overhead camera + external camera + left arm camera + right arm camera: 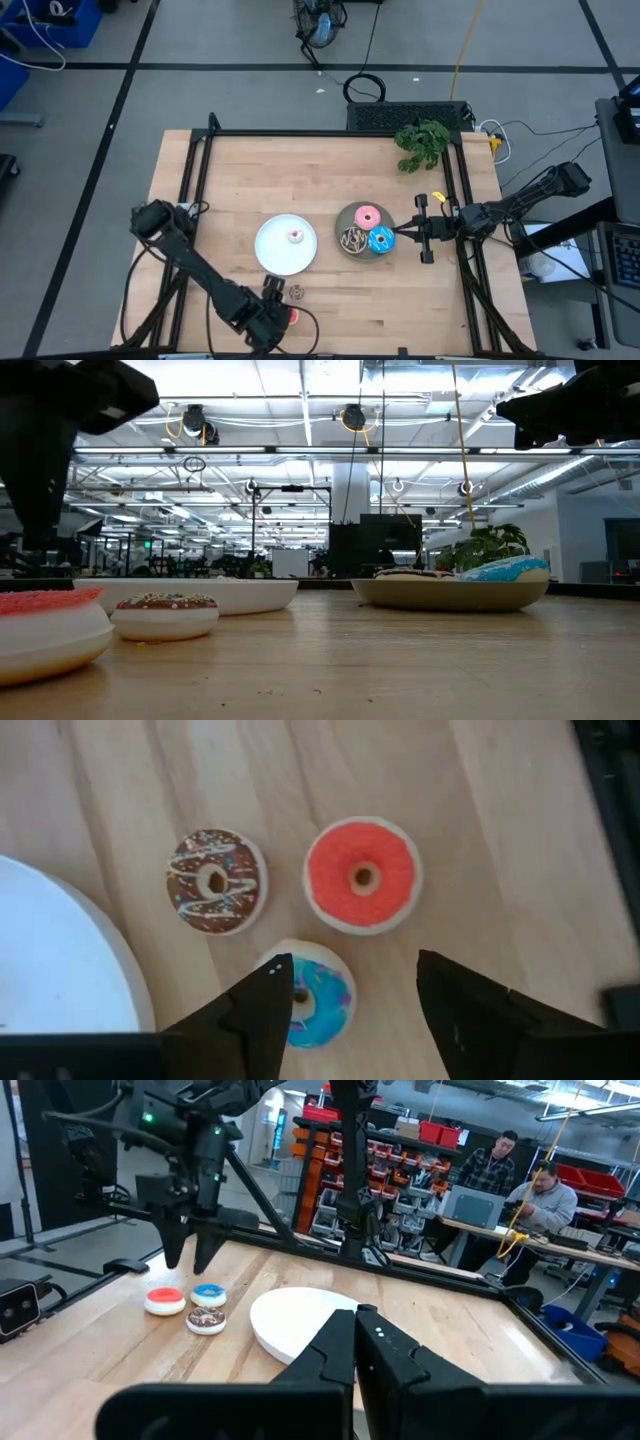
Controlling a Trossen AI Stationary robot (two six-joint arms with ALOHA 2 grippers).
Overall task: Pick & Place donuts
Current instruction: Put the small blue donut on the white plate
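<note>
Three tiny donuts lie flat on the wood near the table's near edge: brown, red and blue. My left gripper hangs open above them, one finger beside the blue donut, and touches nothing. A tiny white donut lies on the white plate. The grey plate holds the pink donut, the blue drizzled donut and the brown drizzled donut. My right gripper is shut and hovers at the grey plate's right rim.
A green plant sits at the far right corner. A black frame rail runs along the table's far and side edges. Bare wood lies between the plates and the far rail. People sit at a desk beyond the table.
</note>
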